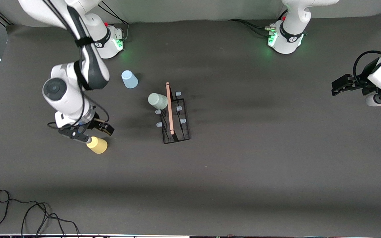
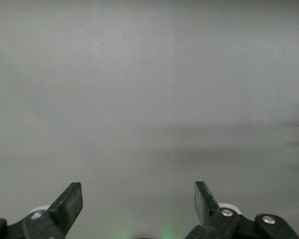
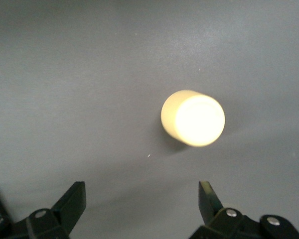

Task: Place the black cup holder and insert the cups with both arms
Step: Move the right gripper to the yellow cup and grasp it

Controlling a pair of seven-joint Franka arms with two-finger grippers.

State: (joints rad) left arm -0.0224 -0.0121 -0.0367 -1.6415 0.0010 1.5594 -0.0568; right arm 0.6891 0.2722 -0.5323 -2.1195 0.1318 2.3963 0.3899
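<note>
Robot lab: two bench-mounted arms (image 1: 78,66), cables (image 1: 28,211).

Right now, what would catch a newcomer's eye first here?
The black cup holder mid-table, a pale green cup already on one of its prongs. The right tool hangs open by the yellow cup, toward the right arm's end; the left tool waits open at the table's other end.

No text, label or number can be read anywhere.

Dark table (image 1: 260,158) carries black cup holder (image 1: 176,127), blue cup (image 1: 129,79), yellow cup (image 1: 97,144).
</note>
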